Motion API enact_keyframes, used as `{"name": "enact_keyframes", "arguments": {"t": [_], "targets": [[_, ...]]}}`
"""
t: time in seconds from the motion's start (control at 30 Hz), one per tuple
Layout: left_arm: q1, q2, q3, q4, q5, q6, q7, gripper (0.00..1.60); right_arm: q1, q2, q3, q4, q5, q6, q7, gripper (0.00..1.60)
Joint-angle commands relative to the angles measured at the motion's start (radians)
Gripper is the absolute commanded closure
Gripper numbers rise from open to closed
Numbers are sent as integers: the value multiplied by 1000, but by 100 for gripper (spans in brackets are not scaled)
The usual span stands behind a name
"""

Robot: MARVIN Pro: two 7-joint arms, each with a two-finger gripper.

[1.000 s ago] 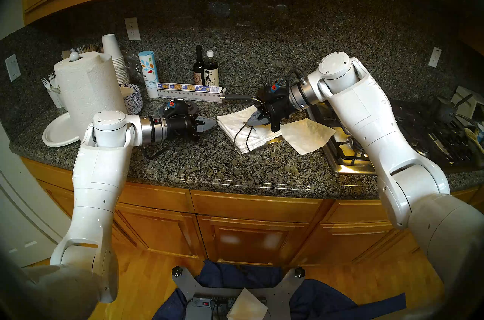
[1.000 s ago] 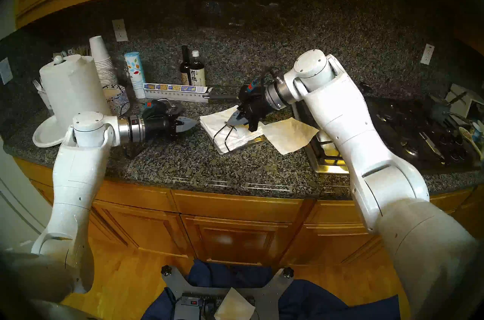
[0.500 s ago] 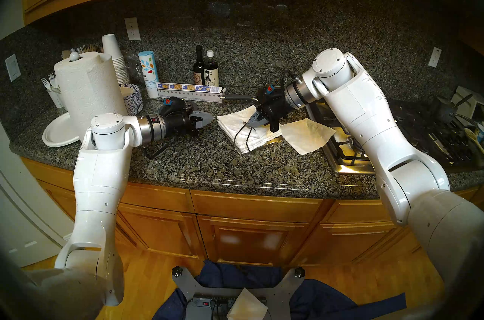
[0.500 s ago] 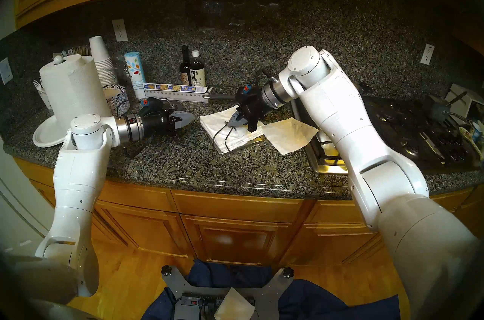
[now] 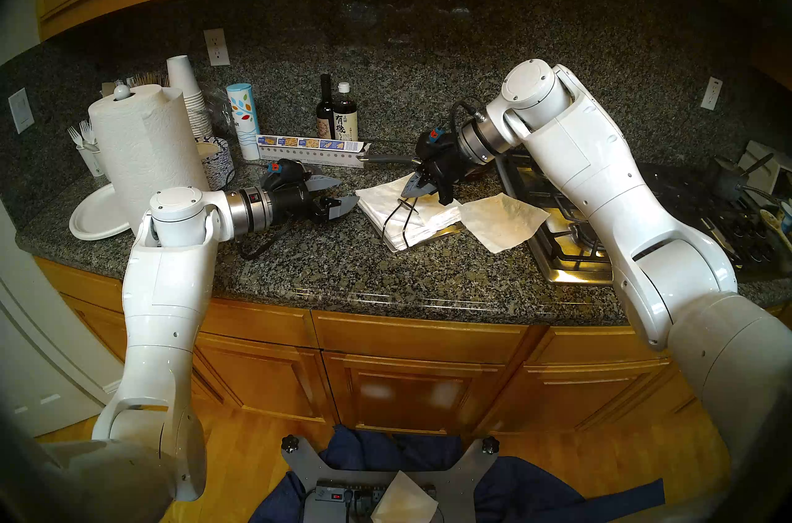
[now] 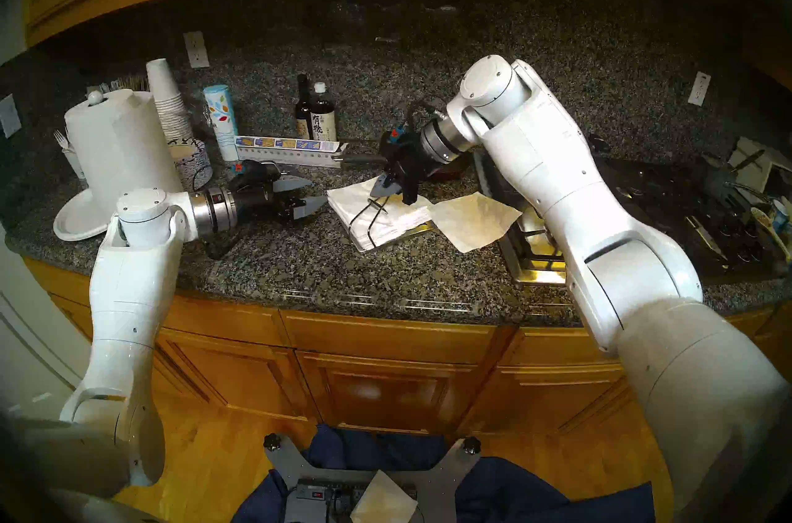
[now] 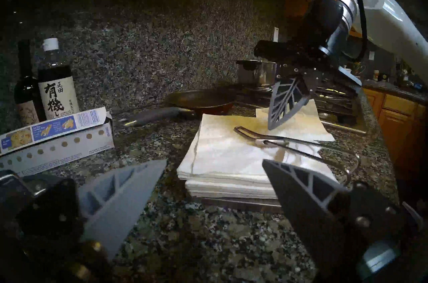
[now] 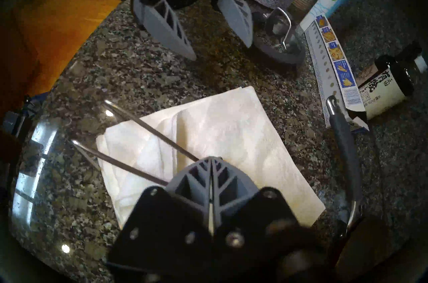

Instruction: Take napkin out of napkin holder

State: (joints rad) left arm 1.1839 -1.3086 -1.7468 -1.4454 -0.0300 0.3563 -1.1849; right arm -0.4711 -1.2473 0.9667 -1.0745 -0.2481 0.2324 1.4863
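The napkin holder (image 5: 449, 229) is a flat metal tray on the counter carrying a thick white stack (image 5: 385, 200), with its thin wire arm (image 5: 396, 215) lying across the top. A single napkin (image 5: 501, 222) lies flat on the counter just right of the tray, one corner over the stove edge. My right gripper (image 5: 405, 194) is shut with nothing in it, its tip just above the stack near the wire's end (image 7: 238, 130). My left gripper (image 5: 349, 191) stands open at the stack's left edge, apart from it. The stack (image 7: 231, 152) fills the left wrist view between the fingers.
A paper towel roll (image 5: 141, 149), a paper plate (image 5: 96, 218) and stacked cups (image 5: 188, 98) stand at the left. Two bottles (image 5: 338, 115), a long cracker box (image 5: 308, 151) and a pan handle (image 5: 385, 159) sit behind the holder. The stove (image 5: 570, 248) borders the right.
My left gripper has gone from shut to open. The right gripper, still shut, has risen and drawn back a little over the stack.
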Motion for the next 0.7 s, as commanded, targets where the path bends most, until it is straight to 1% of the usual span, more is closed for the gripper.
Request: {"name": "enact_keyframes", "arguments": {"t": [0.0, 0.03, 0.07, 0.1, 0.2, 0.3, 0.37, 0.4, 0.5, 0.57, 0.67], "targets": [[-31, -14, -25, -21, -27, -12, 1, 0, 84, 18, -20, -23, 43, 1, -3, 160], [-32, -17, -28, -21, -28, -14, 3, 0, 80, 23, -17, -32, 48, 3, -3, 159], [-34, -18, -29, -20, -28, -14, 4, 0, 78, 28, -13, -38, 56, 4, -3, 151], [-35, -21, -31, -19, -27, -15, 6, 0, 78, 33, -12, -45, 58, 5, -3, 149], [-38, -25, -34, -17, -25, -18, 8, 0, 77, 48, -3, -64, 71, 10, -3, 154], [-39, -27, -37, -18, -25, -19, 9, 0, 74, 59, -1, -80, 81, 17, -3, 154], [-40, -30, -39, -20, -26, -19, 9, 0, 67, 73, -9, -101, 103, 28, -3, 157], [-40, -31, -39, -21, -26, -19, 8, 0, 63, 78, -16, -111, 111, 34, -3, 160], [-38, -35, -38, -21, -24, -20, 9, 0, 53, 98, -65, -132, 149, 56, -3, 160], [-38, -36, -38, -21, -24, -20, 9, 0, 55, 100, -73, -130, 156, 58, -3, 160], [-35, -41, -40, -25, -21, -21, 17, 0, 71, 103, -105, -112, 160, 61, -3, 160]]}}
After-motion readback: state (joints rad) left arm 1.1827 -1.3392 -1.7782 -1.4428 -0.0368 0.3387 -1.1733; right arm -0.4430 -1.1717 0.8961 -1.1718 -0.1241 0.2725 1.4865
